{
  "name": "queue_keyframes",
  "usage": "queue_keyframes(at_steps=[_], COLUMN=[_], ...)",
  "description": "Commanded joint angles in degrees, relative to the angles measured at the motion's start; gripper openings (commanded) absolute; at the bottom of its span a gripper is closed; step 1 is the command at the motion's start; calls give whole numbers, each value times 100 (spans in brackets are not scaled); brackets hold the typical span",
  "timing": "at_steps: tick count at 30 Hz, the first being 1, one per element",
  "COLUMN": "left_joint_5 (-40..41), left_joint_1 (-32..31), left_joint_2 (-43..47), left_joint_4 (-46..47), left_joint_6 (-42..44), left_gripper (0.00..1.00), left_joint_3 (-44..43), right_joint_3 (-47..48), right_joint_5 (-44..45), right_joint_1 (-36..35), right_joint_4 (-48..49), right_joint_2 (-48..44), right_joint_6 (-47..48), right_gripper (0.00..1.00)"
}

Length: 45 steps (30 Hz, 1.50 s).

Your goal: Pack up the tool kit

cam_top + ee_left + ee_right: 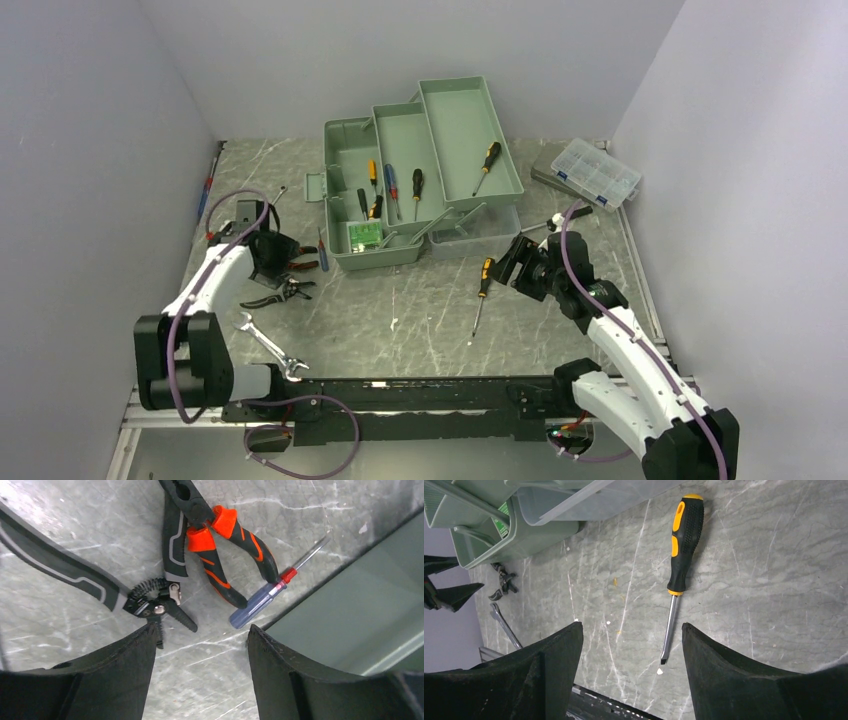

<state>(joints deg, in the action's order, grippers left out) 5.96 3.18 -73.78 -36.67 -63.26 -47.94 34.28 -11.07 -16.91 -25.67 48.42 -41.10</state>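
Note:
The sage-green toolbox stands open at the back with its trays folded out and several screwdrivers inside. My left gripper is open and empty above the table left of the box. In the left wrist view its fingertips sit just short of grey-handled wire strippers, orange-handled pliers and a blue screwdriver. My right gripper is open and empty right of a yellow-black screwdriver. In the right wrist view that screwdriver lies ahead, its tip between the fingers.
A wrench lies near the left arm's base. A small clear organizer box sits at the back right on a grey lid. Another screwdriver lies by the left wall. Walls close in on both sides.

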Motion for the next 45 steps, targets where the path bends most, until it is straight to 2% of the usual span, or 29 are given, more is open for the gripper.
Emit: queue_keyframes(at_steps=[1,4,9,19,26,31,33,35,41,45], left_joint_5=[343,237,410,513,466,447,481,733,1984,2517], left_joint_1=[-275,-433,-511,-510,-489,-473,-432,-424,-415,-415], left_joint_2=[-426,-910,-1631,-2137,-2502,-2794,-2726,-2456,-1107,-555], left_joint_4=[352,371,-308,-302,-326,-581,-659,-788,-1559,-1746], left_joint_6=[-981,-1125,-1456,-1657,-1792,-1679,-1661,-1660,-1951,-1509], left_gripper=[69,69,60,53,23,11,9,0,0,0], left_joint_3=[-134,-396,-917,-1049,-1151,-1366,-1338,-1321,-1431,-1783], right_joint_3=[233,247,299,286,316,352,352,360,310,316], right_joint_5=[6,34,138,164,160,182,212,235,192,153], right_joint_1=[11,10,4,3,10,10,6,10,8,8], right_joint_4=[-78,-126,-248,-315,-359,-452,-477,-506,-469,-390], right_joint_2=[-137,-149,-178,-230,-280,-322,-365,-397,-393,-323], right_joint_6=[152,168,183,160,171,173,177,189,156,133], right_gripper=[74,74,74,75,75,75,75,75,75,75])
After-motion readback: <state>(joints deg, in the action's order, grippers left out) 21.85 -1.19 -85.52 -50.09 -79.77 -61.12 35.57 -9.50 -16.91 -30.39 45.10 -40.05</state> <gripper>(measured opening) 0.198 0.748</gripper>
